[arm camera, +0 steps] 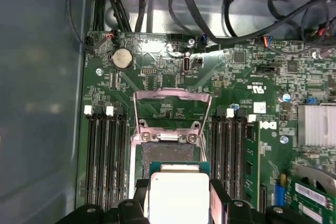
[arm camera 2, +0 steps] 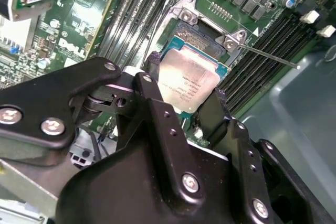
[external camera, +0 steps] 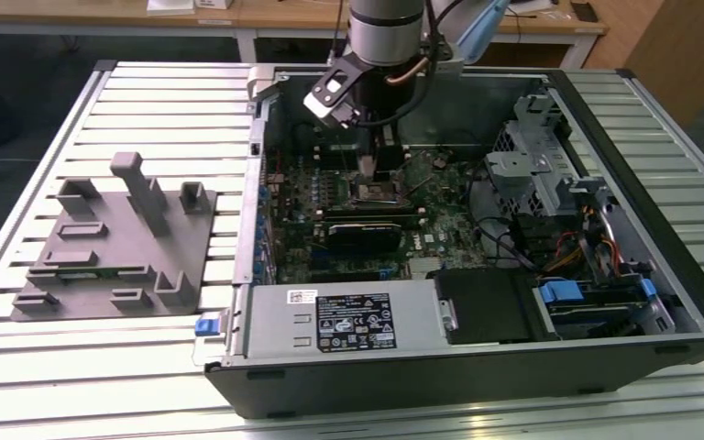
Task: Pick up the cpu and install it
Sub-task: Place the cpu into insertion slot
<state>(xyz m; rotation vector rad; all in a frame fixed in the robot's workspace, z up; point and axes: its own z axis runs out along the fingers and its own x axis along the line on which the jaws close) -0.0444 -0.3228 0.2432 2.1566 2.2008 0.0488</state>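
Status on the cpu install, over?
Robot hand shut on cpu, down inside the case. The cpu hangs over the open socket, not seated. Socket's frame flipped up; nothing between chip and socket.

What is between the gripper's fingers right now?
The cpu, clamped by the gripper over the open socket, seen in both wrist views.

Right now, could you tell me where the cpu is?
In both wrist views the cpu is held between the gripper's fingers, at the motherboard's open socket.
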